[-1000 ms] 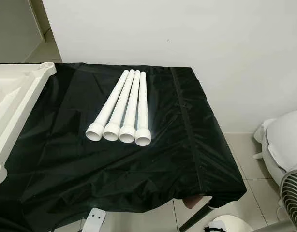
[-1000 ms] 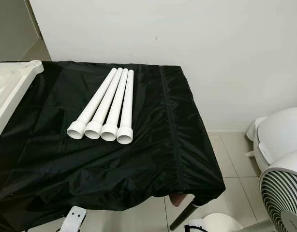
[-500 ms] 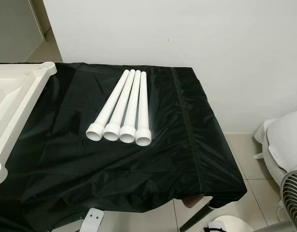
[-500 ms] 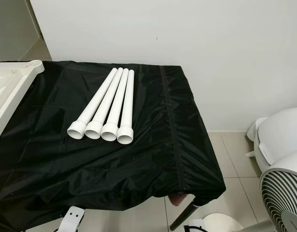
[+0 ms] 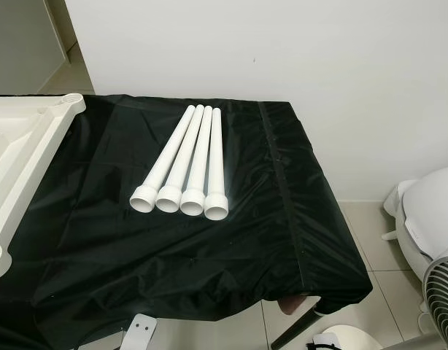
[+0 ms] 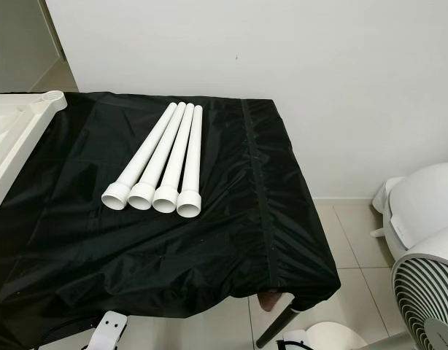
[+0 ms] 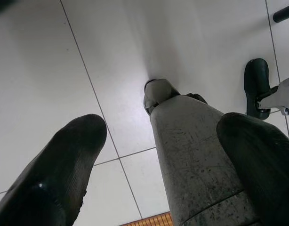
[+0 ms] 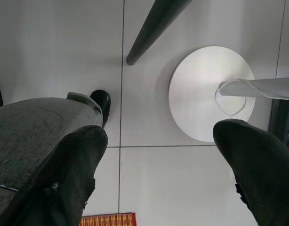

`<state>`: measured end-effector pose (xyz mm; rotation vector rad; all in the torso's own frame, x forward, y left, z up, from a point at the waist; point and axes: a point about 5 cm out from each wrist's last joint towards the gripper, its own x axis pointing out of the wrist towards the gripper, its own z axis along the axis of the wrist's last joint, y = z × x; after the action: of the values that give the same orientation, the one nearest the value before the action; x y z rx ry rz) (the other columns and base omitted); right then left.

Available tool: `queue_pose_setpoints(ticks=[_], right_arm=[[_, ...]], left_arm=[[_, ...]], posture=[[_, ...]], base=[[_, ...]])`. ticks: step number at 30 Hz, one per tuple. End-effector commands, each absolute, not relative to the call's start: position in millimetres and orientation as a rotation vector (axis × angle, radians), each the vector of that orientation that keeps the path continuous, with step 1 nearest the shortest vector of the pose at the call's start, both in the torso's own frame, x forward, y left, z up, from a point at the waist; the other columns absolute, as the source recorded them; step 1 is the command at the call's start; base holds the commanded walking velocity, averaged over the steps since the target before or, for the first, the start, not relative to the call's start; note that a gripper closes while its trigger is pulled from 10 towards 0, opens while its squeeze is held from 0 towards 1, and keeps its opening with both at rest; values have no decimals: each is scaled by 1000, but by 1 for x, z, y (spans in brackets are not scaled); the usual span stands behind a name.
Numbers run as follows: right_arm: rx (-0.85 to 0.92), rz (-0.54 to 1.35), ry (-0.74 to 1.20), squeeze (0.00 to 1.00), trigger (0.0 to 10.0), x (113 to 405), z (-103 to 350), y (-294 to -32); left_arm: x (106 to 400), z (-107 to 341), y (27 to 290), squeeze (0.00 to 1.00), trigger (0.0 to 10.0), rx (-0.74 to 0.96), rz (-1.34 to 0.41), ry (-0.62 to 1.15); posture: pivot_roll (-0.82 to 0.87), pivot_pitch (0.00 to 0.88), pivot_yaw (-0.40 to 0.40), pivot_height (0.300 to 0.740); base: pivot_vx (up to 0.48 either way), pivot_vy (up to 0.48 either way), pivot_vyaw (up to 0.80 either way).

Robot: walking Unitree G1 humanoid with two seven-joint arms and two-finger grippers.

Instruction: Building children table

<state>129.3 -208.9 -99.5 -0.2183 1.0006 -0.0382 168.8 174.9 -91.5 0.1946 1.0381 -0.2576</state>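
Several white tube legs [image 5: 186, 164] lie side by side on a table draped in black cloth [image 5: 209, 248], their wide socket ends toward me. A white tabletop panel [image 5: 20, 157] rests on the cloth at the far left, partly cut off by the picture's edge. Both arms hang low beside my body, away from the legs. In the left wrist view my left gripper [image 7: 161, 141] is open over the tiled floor, with my own grey leg between its fingers [image 7: 60, 174]. My right gripper [image 8: 163, 155] is also open above the floor and holds nothing.
A white wall stands behind the table. To the right, on the floor, are a white rounded appliance [image 6: 421, 204] and a fan [image 6: 425, 299] with a round white base [image 8: 210, 94]. A dark table leg [image 8: 154, 28] slants down near the front right corner.
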Motion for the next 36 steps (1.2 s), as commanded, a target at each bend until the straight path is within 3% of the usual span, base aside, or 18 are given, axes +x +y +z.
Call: queue_pose_setpoints(ticks=[1, 7, 31, 36], right_arm=[[-193, 10, 1055, 0, 10000, 116, -106, -197], [-194, 10, 1057, 0, 10000, 116, -106, -198], [-190, 10, 1059, 0, 10000, 115, -107, -197], [-187, 11, 1059, 0, 10000, 115, -107, -196]], left_arm=[[160, -95, 178, 0, 10000, 212, -245, 1079], [161, -95, 178, 0, 10000, 210, -245, 1078], [166, -93, 180, 0, 10000, 208, -242, 1066], [167, -92, 182, 0, 10000, 204, -230, 1056]], posture=[[45, 0, 4, 740], [46, 0, 5, 740], [46, 0, 14, 740], [46, 0, 20, 740]], base=[[0, 0, 0], [0, 0, 0], [-280, 0, 0], [0, 0, 0]])
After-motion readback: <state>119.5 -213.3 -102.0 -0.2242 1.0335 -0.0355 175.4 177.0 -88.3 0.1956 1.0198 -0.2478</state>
